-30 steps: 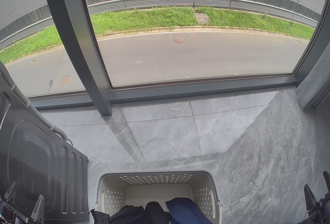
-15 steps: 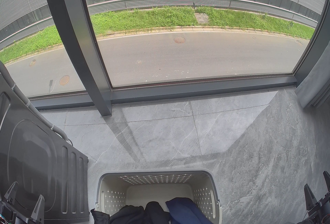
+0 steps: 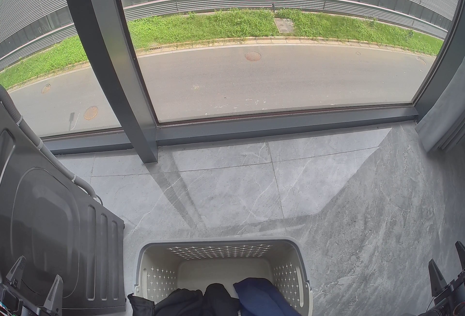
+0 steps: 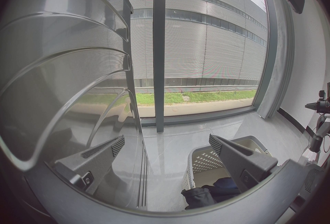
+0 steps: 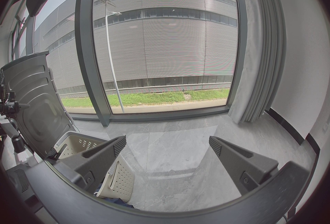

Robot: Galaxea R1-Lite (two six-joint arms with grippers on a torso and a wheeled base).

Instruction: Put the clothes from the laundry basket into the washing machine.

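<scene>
A pale laundry basket (image 3: pixel 220 251) stands on the floor at the bottom centre, holding black clothes (image 3: pixel 193 302) and a dark blue garment (image 3: pixel 261 297). The basket (image 4: pixel 202 161) and its dark clothes (image 4: pixel 209 193) are also in the left wrist view, and the basket's wall (image 5: pixel 118 180) in the right wrist view. The washing machine (image 3: pixel 53 230), seen from its dark grey side panel, stands left of the basket. My left gripper (image 3: pixel 34 280) is open at the bottom left, beside that panel. My right gripper (image 3: pixel 448 266) is open at the bottom right, over bare floor.
A floor-to-ceiling window with a dark frame post (image 3: pixel 106 65) closes off the far side. A grey hose (image 3: pixel 48 157) runs down the machine's back. A curtain (image 3: pixel 443 113) hangs at the right. Grey tiled floor (image 3: pixel 290 186) lies open between basket and window.
</scene>
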